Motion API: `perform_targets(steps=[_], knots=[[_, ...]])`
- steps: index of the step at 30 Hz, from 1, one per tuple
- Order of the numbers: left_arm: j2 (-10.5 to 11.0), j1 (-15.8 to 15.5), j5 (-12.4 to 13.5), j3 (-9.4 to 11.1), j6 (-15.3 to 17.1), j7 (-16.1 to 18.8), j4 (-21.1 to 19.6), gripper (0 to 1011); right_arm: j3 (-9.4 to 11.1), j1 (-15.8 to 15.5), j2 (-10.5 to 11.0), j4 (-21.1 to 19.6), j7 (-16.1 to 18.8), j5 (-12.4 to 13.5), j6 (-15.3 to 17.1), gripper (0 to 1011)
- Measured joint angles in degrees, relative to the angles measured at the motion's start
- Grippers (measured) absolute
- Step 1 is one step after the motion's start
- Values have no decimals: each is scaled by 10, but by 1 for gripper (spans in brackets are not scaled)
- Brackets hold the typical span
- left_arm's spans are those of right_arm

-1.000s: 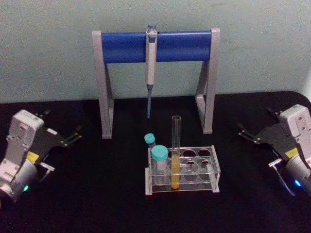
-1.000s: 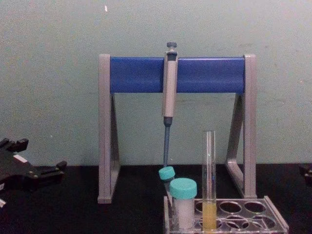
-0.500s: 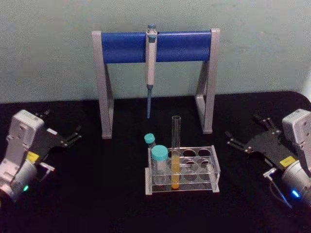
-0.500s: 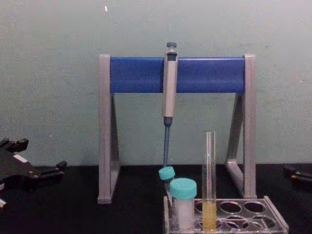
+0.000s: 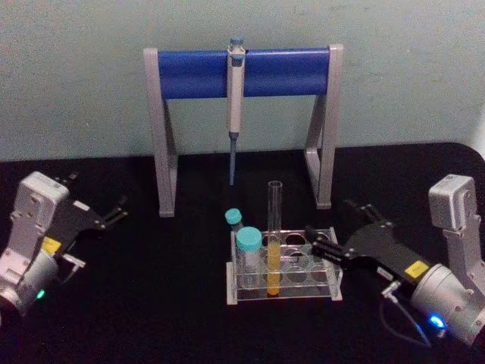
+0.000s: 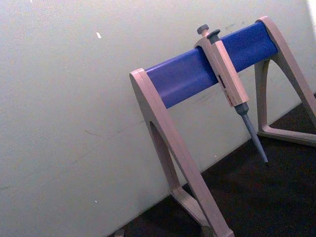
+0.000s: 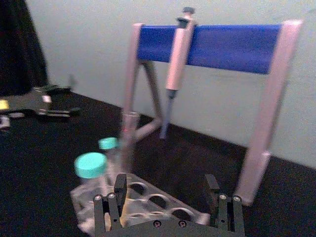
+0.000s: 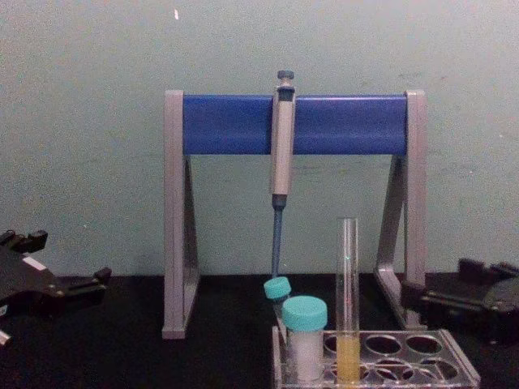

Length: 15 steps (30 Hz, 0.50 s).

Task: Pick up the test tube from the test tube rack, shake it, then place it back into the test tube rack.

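I saw the test tube (image 5: 273, 231) standing upright in the test tube rack (image 5: 303, 293), in the front row, in the hole just right of the larger teal-capped tube (image 5: 248, 246). Yellow liquid filled its lower part and its open mouth rose well above the rack's top plate. A smaller teal-capped tube (image 5: 233, 220) leaned in the row behind. The rack sat on the black table (image 5: 151, 303), in front of the grey-and-blue pipette stand (image 5: 204, 73), where the pipette (image 5: 236, 91) hung from the bar.

The right gripper (image 5: 329, 222) was low at the rack's right end with its fingers spread wide and nothing between them. In the head view one fingertip overlapped the rack's right rear corner and the other lay farther back, near the stand's right foot. The tube was to the gripper's left, about one hole away, outside the gap and touched by neither finger. The right wrist view showed the rack (image 7: 148, 197) just ahead of the two fingers (image 7: 118, 190), and the tube (image 7: 127, 138) beyond it, off the centre line of the opening. From the chest, the right gripper (image 8: 438, 288) sat behind the rack's right end (image 8: 454, 369) while the tube (image 8: 348, 292) stood apart to its left.

The left gripper (image 5: 97, 196) was parked far out on the table's left side, fingers apart and empty.
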Motion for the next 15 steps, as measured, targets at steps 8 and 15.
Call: perform_targets(steps=[8,15], knots=[[0,0,0,0,0,0,0,1001,-9,8,-19,-6,52,31,39,1000],[0,0,0,0,0,0,0,1001,-16,25,-34,3,69,32,62,1000]])
